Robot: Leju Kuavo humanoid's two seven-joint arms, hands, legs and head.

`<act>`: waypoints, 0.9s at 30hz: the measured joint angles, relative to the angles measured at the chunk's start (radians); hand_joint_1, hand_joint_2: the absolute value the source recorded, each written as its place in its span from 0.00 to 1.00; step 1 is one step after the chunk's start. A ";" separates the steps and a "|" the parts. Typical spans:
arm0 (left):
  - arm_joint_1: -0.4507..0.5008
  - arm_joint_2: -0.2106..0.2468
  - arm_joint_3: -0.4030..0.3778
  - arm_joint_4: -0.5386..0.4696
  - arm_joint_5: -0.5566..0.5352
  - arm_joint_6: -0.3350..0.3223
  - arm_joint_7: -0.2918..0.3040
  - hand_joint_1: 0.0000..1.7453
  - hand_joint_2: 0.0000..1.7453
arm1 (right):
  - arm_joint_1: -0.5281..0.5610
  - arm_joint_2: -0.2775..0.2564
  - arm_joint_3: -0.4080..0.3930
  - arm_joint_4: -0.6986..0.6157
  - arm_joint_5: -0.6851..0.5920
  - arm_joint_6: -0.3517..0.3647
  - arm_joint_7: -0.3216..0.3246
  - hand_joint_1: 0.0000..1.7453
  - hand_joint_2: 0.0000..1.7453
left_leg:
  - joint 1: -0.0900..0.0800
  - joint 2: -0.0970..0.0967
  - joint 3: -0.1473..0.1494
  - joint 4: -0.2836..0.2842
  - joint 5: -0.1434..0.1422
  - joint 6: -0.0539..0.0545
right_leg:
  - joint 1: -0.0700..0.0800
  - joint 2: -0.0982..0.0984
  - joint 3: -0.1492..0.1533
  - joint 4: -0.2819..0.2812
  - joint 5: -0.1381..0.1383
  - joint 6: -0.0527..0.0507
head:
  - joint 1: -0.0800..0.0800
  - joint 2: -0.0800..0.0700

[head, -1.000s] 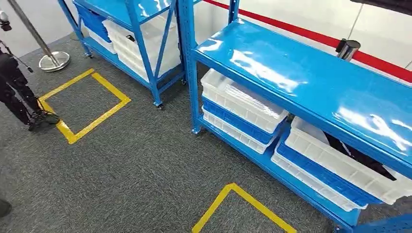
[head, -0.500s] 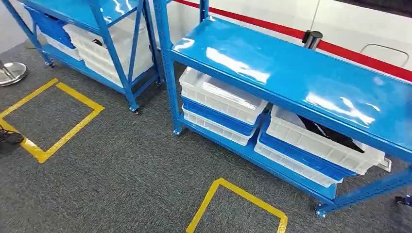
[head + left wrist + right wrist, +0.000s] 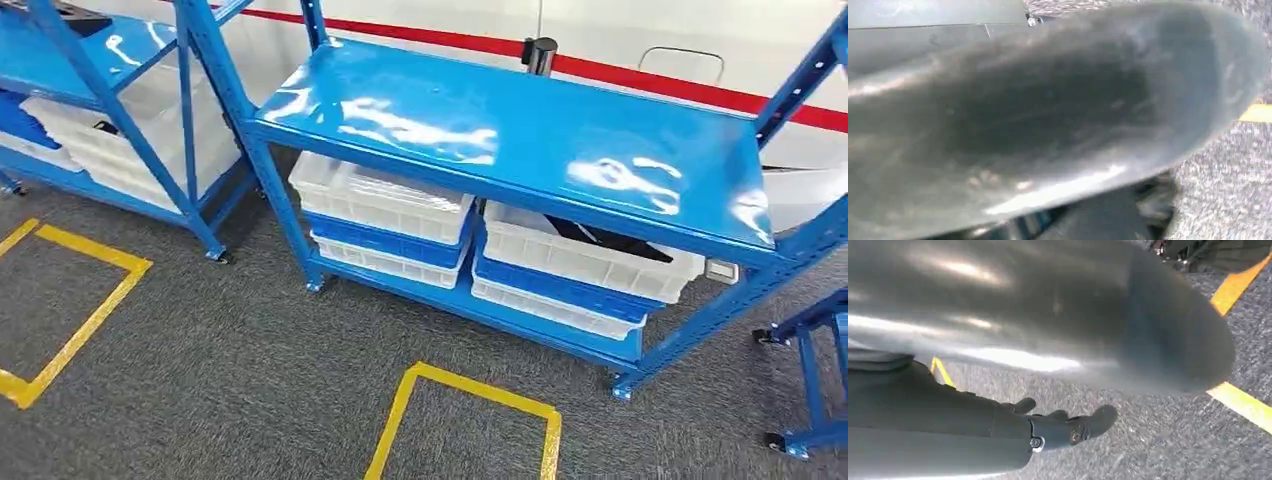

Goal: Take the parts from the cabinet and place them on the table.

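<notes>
Head view: blue cabinet (image 3: pixel 520 140) straight ahead, with a glossy top shelf and two stacks of white bins on the low shelf beneath. Task's thing: long dark parts (image 3: pixel 600 238) lying slanted in the upper right bin (image 3: pixel 585 262), partly tucked under the shelf edge; left bin stack (image 3: pixel 380 200) apparently without parts, though hard to tell through the pale plastic. Yellow floor square (image 3: pixel 470 400) marked on the grey carpet just in front of the cabinet. Likely trouble from here: stopping off that square and coming up short on the reach; knocking a forearm on the overhanging shelf while going in low; snagging a slanted part on the bin rim and dragging the whole bin forward off its stack. Right wrist view, by contrast, close on the right hand (image 3: pixel 1068 425) hanging over carpet and yellow tape: dark fingers (image 3: pixel 1100 419) loosely apart, nothing between them, so seemingly ready to take a part. Left wrist view: blurred grey cover across the lens, a dark smear past it probably the left hand (image 3: pixel 1153 200); fingers apart or together impossible to tell.
</notes>
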 joint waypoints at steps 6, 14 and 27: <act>0.005 0.001 0.000 0.001 -0.001 0.000 0.000 0.00 0.00 | 0.000 0.001 0.000 0.000 0.000 0.001 0.000 0.00 0.00 | 0.016 -0.091 0.118 -0.295 0.158 0.000 | 0.005 0.086 -0.002 0.015 -0.010 0.018 | 0.001 0.000; 0.002 0.002 0.000 0.001 -0.002 0.004 0.002 0.00 0.00 | 0.007 0.001 -0.001 0.000 0.003 0.000 0.000 0.00 0.00 | 0.005 -0.053 0.116 -0.295 0.165 0.022 | -0.008 0.118 -0.022 -0.001 0.001 0.041 | 0.000 0.000; -0.003 -0.002 0.004 0.000 -0.002 0.009 0.005 0.00 0.00 | -0.002 0.000 -0.006 0.000 0.008 0.000 -0.002 0.00 0.00 | -0.002 0.091 0.155 -0.304 0.136 0.003 | -0.006 -0.066 -0.005 -0.009 0.007 0.016 | 0.005 0.000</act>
